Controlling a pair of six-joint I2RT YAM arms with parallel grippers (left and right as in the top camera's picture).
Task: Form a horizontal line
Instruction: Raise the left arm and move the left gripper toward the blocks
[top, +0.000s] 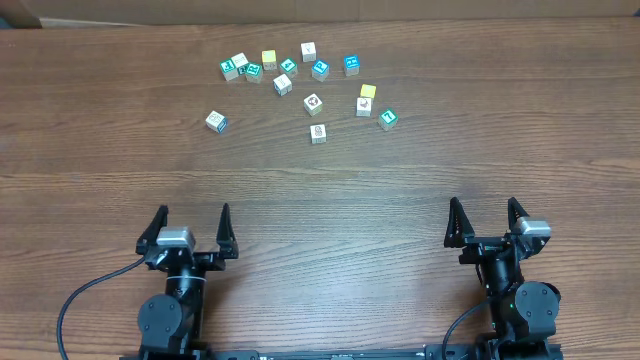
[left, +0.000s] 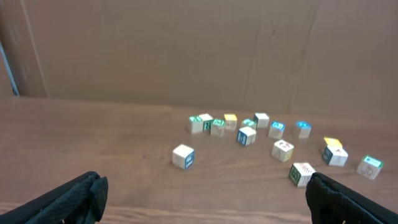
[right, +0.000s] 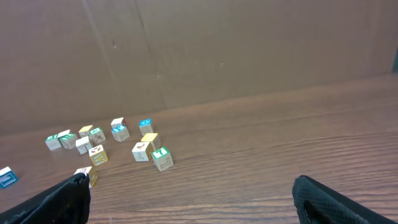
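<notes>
Left hand (top: 194, 212) and right hand (top: 484, 205) are held spread, empty; cubes (top: 313, 103) at upper centre are judged light, rigid, best pinched across opposite faces.

Even, diffuse light overhead; wrist views dimmer and soft.
Overhead view is sharp: wood grain of the table (top: 320, 190) reads clearly, a pale sheen lies on its middle, and the cubes (top: 313, 103) throw only faint, short shadows. Both wrist views carry a warm brown cast and mild blur; cube prints smear, most in the left one. Fingers (left: 62, 202) in the bottom corners are black, featureless, out of focus. Cardboard backdrop (left: 186, 50) is evenly lit, flat.
</notes>
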